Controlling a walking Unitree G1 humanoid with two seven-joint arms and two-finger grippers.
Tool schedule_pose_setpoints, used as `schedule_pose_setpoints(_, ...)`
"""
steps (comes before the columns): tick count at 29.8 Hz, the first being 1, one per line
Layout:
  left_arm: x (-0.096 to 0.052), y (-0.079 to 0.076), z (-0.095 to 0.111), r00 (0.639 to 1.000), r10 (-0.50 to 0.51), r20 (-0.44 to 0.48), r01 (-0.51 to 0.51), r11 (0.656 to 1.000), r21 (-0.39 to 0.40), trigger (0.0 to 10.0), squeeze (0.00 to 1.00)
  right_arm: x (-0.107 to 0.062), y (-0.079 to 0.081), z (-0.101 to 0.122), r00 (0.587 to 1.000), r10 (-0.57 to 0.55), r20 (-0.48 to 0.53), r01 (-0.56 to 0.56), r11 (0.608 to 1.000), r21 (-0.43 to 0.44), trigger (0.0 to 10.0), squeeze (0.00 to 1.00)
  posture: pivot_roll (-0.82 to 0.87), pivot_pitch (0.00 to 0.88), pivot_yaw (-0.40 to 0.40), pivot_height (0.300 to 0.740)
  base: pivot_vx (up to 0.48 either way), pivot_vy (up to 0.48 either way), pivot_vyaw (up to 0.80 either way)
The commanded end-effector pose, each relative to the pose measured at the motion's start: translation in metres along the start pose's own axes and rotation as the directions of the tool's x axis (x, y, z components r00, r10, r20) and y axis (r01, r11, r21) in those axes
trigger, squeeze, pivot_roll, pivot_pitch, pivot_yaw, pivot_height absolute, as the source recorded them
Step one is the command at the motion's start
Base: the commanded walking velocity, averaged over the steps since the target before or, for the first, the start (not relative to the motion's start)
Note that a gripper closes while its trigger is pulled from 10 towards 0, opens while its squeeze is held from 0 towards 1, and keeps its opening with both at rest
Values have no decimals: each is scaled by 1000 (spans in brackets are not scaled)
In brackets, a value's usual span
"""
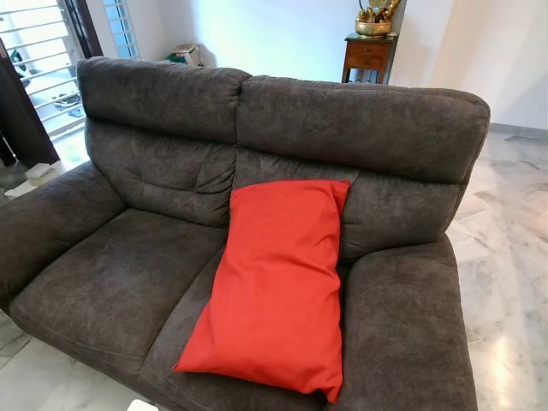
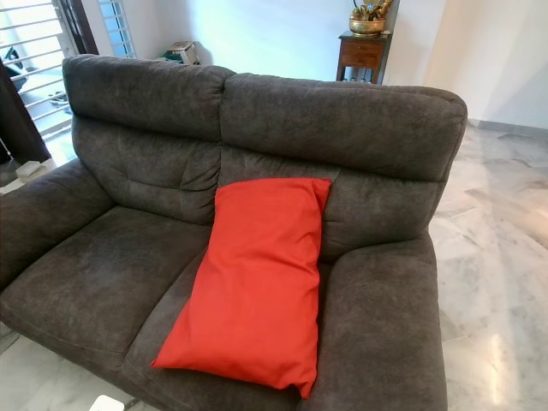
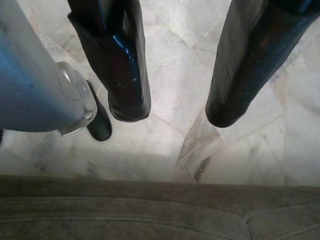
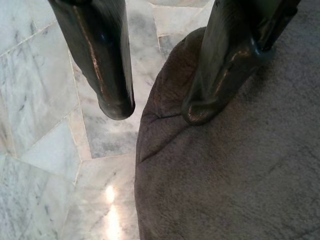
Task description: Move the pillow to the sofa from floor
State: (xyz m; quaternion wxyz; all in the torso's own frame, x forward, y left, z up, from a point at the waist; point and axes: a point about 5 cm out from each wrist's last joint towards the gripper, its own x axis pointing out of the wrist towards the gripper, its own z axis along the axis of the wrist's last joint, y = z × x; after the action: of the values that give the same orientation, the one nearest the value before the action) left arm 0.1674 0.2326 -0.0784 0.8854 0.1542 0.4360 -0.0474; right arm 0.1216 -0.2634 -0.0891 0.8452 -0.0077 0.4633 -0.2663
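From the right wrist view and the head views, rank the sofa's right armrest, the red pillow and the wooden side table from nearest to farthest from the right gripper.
1. Right armrest: directly under the open right gripper, at the sofa's front edge.
2. Red pillow: on the right seat, leaning against the backrest, beside that armrest.
3. Wooden side table: behind the sofa, by the far wall.

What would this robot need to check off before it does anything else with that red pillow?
1. Red rectangular fabric pillow off the floor, on the dark grey suede sofa: ok.
2. Pillow leaning on the backrest, resting on the seat: ok.
3. Pillow's lower corner near the seat's front edge, slip risk: cannot tell.
4. Left claw open, holding nothing, above the marble floor: ok.
5. Right claw open, holding nothing, over the sofa arm: ok.
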Motion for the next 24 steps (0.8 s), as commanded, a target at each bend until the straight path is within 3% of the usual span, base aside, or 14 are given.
schedule_pose_setpoints(1, 0, -3, -2, 1000, -6, -7, 5, 1000, -21, 10000, 0, -1, 16, 2, 997, 72, 4, -72, 997, -16, 10000, 0, 22, 0, 41, 740, 0, 0, 0)
schedule_pose_setpoints(24, -4, -3, -16, 998, -16, -54, 15, 1000, -6, 10000, 0, -3, 18, -5, 995, 94, -16, -94, 995, -30, 10000, 0, 13, 0, 46, 740, 0, 0, 0)
